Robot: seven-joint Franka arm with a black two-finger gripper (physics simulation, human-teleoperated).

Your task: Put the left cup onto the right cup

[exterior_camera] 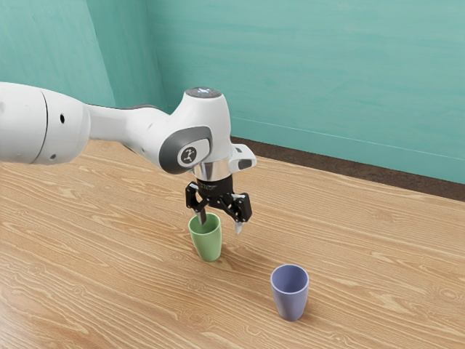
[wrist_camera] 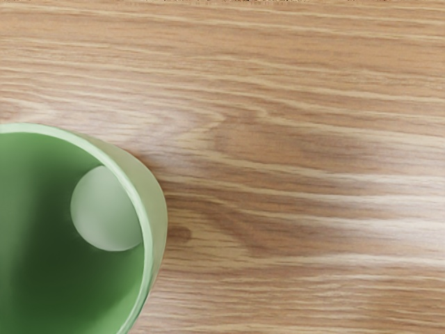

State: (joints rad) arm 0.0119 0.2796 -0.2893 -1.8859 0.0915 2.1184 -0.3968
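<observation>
- Firstly, the purple cup (exterior_camera: pixel 289 291) stands upright on the table (exterior_camera: pixel 378 240), mouth up.
- At its 10 o'clock the green cup (exterior_camera: pixel 206 240) is upright too, its pale bottom showing inside.
- Gripper (exterior_camera: pixel 220 225) is spread open, one finger inside the green rim.

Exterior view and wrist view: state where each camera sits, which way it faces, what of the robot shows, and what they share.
Exterior view: beside the arm, looking down across the wooden table at the green tapered cup and purple tapered cup; the white arm and open black gripper show.
Wrist view: on the hand, facing down into the green cup's mouth.
Shared: green cup and table.
</observation>
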